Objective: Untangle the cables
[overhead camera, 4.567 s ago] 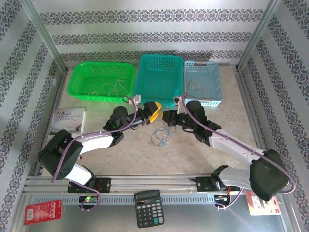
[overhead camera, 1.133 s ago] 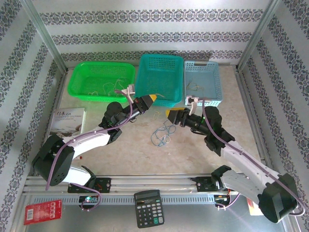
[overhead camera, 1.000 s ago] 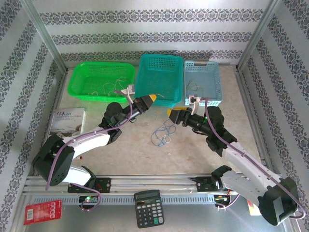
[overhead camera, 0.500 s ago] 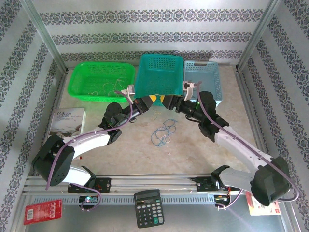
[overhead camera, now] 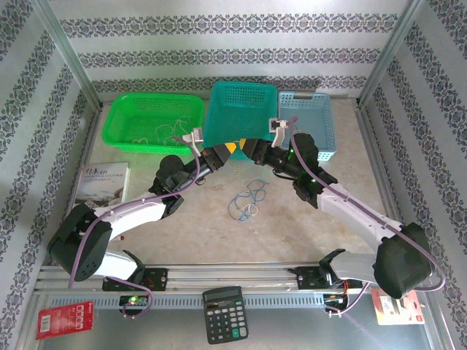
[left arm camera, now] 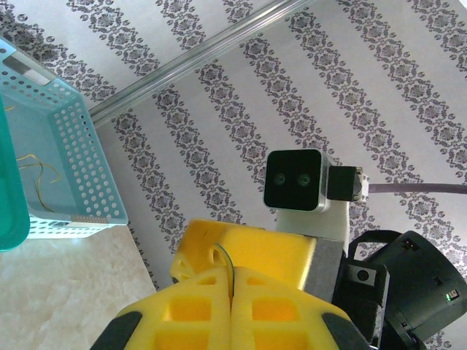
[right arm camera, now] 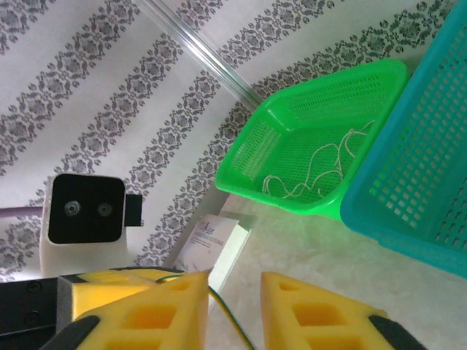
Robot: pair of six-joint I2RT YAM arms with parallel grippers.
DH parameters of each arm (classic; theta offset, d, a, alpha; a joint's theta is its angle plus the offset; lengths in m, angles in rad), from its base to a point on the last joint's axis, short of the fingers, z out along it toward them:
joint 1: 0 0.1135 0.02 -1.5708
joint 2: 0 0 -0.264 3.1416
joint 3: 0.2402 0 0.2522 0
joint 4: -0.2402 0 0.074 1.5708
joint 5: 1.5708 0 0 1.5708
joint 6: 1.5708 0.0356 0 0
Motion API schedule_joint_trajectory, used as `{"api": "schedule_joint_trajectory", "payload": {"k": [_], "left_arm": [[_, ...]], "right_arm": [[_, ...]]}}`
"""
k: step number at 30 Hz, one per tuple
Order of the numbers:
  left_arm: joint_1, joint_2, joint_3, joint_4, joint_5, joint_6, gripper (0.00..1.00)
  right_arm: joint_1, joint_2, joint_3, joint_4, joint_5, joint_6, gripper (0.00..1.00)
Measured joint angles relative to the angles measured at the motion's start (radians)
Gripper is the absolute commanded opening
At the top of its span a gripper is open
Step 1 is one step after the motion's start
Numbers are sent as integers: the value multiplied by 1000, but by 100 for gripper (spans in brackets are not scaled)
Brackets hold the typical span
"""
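Left hand (left arm camera: pixel 232 281) is clenched on a yellow cable (left arm camera: pixel 223 257). Right hand (right arm camera: pixel 233 288) is released, that cable running between its fingers (right arm camera: pixel 306 306). It should close beside the left, then part slowly. Other cables (overhead camera: pixel 248 198) lie on the worktop (overhead camera: pixel 219 233) beneath both.

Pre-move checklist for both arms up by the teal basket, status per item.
1. Left gripper shut on the yellow wire: ok.
2. Right gripper open, with the wire passing between its fingers: ok.
3. The two grippers not touching each other: cannot tell, they are very close.
4. Tangle lying on the table, apart from both grippers: ok.
5. Held wire free of the tangle: cannot tell.
6. Clearance to the teal basket: cannot tell.
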Motion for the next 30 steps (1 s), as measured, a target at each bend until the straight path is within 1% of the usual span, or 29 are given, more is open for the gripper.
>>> {"api": "schedule_joint_trajectory", "payload": {"k": [1,2,8,10,11,12,13,14,20,30], "left_arm": [[0,0,0,2,0,0,0],[0,0,0,4,0,0,0],[0,0,-5,12,5,4,0],[0,0,-7,14,12,10,24],[0,0,-7,15,19,14,33],[0,0,-8,16,27,21,40],[0,0,-8,18,31,24,45],[0,1,-10,22,35,30,47],[0,18,-11,27,57,52,51],[0,24,-11,24,60,93,50]], "right_arm": [[0,2,2,2,0,4,3],[0,3,5,4,0,6,0],[-10,4,39,3,-8,12,0],[-14,5,59,-2,-23,12,0],[-15,6,71,-5,-29,12,0],[-16,8,84,-7,-36,12,0],[-16,11,95,-8,-43,12,0],[-16,13,106,-9,-49,12,0],[-13,17,146,-24,-73,11,0],[26,26,156,-56,-78,12,0]]}}
